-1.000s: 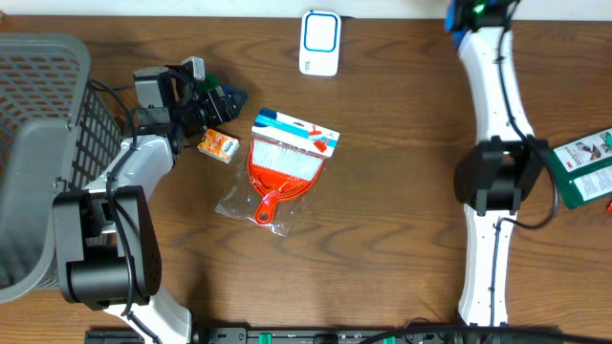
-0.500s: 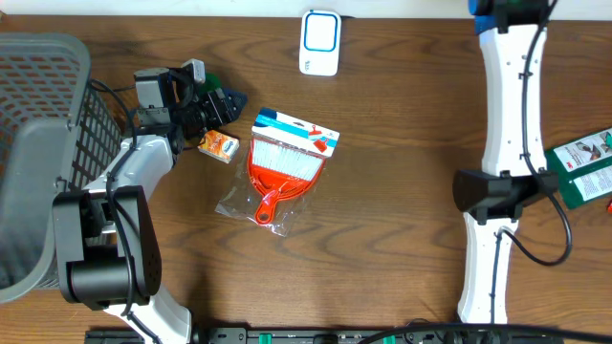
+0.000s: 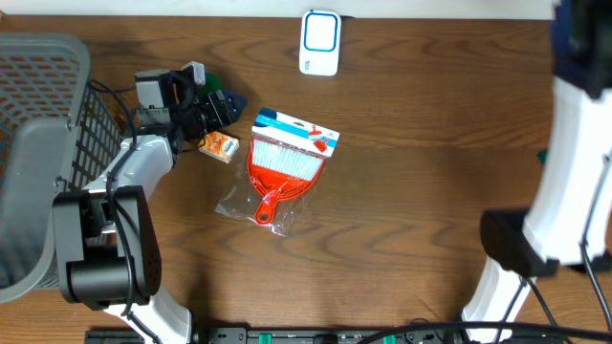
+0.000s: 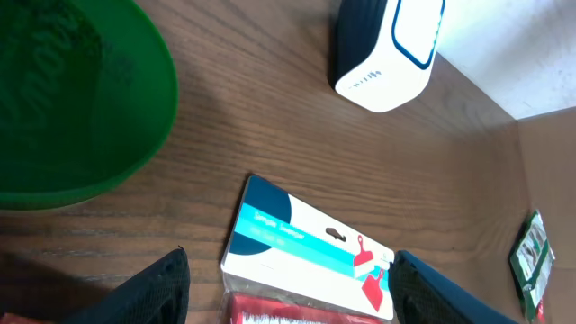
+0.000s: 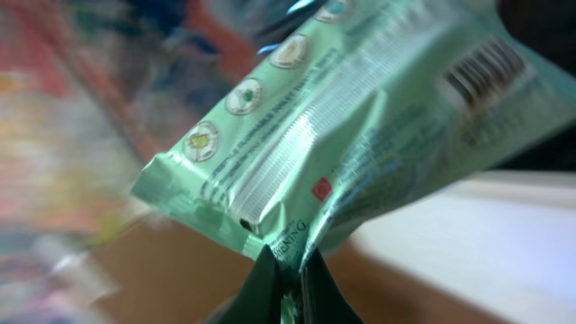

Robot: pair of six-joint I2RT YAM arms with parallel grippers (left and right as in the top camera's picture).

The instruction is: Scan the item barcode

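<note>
Firmly, the right tool (image 5: 288, 263) is clamped on the lower edge of the green pouch (image 5: 360, 135), with the barcode (image 5: 486, 72) at its top corner. The left tool (image 3: 225, 103) stands apart beside the brush pack (image 3: 287, 158); open worktop (image 3: 411, 191) lies rightward.

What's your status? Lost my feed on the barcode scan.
Right end effector shut on green packet, barcode visible. Left end effector open, empty, by dustpan pack. Nothing blocking the scanner.

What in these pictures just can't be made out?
Right wrist view: print on the green packet is blurred; background behind it a smear.
Left wrist view: green round item cut by the left edge; brush pack cut by the bottom edge.
Overhead: right gripper lies outside the frame.
</note>
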